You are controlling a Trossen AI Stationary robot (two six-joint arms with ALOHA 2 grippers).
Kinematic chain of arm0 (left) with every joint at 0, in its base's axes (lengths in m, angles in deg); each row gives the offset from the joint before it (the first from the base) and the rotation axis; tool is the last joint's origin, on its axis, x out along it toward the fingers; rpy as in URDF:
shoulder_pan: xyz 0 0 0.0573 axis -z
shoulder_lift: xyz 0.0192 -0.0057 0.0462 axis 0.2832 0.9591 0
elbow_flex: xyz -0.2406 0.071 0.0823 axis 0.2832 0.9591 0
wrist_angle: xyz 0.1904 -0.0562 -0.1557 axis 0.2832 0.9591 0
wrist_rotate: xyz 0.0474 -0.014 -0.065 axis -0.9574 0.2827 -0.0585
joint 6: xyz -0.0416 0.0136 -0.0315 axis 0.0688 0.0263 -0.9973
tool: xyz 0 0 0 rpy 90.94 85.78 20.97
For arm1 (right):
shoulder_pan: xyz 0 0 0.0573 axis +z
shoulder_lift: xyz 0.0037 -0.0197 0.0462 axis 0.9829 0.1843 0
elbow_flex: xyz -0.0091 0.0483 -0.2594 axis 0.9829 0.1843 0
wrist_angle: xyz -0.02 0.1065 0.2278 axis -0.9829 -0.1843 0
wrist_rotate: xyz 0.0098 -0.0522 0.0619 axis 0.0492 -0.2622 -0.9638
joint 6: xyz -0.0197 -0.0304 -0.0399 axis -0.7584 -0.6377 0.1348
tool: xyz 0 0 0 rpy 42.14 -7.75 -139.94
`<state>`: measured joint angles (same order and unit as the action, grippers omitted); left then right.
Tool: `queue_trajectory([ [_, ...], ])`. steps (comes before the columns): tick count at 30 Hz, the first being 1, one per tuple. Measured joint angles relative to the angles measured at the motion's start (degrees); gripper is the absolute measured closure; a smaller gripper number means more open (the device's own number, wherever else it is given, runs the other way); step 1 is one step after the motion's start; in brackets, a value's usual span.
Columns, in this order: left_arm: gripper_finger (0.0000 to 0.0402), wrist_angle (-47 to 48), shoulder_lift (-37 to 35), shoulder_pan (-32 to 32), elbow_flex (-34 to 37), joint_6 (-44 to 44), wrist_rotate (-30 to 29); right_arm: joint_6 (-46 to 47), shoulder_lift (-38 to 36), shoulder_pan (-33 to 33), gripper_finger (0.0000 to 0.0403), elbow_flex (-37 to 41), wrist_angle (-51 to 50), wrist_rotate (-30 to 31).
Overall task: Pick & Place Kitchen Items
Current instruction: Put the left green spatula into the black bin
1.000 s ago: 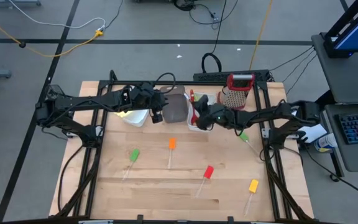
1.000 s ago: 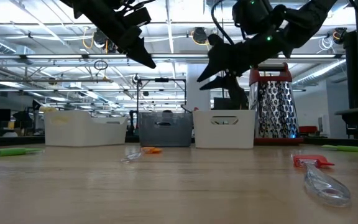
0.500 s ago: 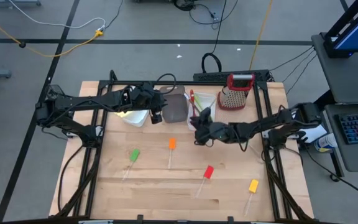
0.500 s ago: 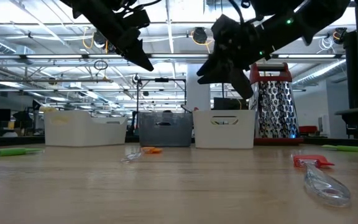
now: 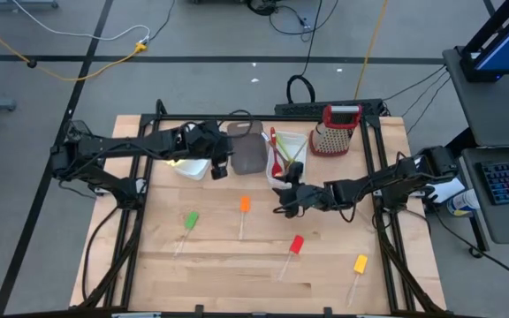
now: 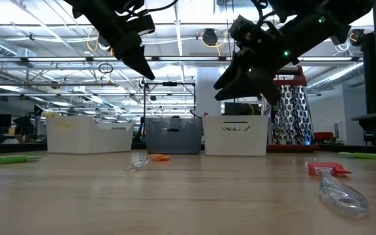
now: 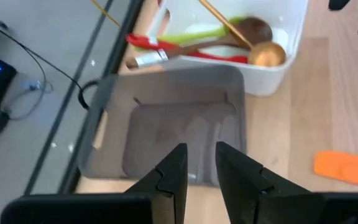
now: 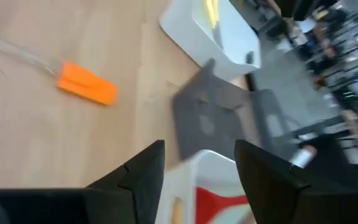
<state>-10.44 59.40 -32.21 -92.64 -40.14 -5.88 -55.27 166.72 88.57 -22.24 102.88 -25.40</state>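
Four small spatulas lie flat on the wooden table: green (image 5: 190, 219), orange (image 5: 245, 204), red (image 5: 297, 244) and yellow (image 5: 360, 263). A white tub (image 5: 300, 141) at the back holds red, green, wooden and gold spoons (image 7: 229, 43). My right gripper (image 5: 283, 199) hangs open and empty above the table, right of the orange spatula (image 8: 87, 84). My left gripper (image 5: 220, 168) hangs empty over the near end of the grey tub (image 7: 173, 124), its fingers a narrow gap apart (image 7: 200, 152).
A second white tub (image 5: 193, 165) stands left of the grey tub (image 5: 249, 155). A red-topped metal grater (image 5: 336, 132) stands at the back right. A green utensil (image 6: 361, 155) lies near the table's right edge. The metal frame rails run along both sides.
My right gripper has gone from over the white tub of spoons toward the table's near edge. It now hangs over the bare table, right of the orange spatula.
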Motion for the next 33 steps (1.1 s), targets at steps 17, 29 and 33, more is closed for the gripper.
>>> queue_trajectory([
  [17,0.0314,24.81,0.00,6.77,0.00,-29.23,3.65,12.94,0.00,-0.07,0.0226,0.00,1.93,-11.88],
  [29,0.0314,29.38,0.00,11.24,0.00,-34.16,8.01,12.38,0.00,-0.09,0.0228,0.00,2.14,-11.89],
  [33,0.0314,32.08,0.00,11.45,0.00,-32.70,8.04,12.10,0.00,-0.14,0.0231,0.00,2.14,-11.87],
])
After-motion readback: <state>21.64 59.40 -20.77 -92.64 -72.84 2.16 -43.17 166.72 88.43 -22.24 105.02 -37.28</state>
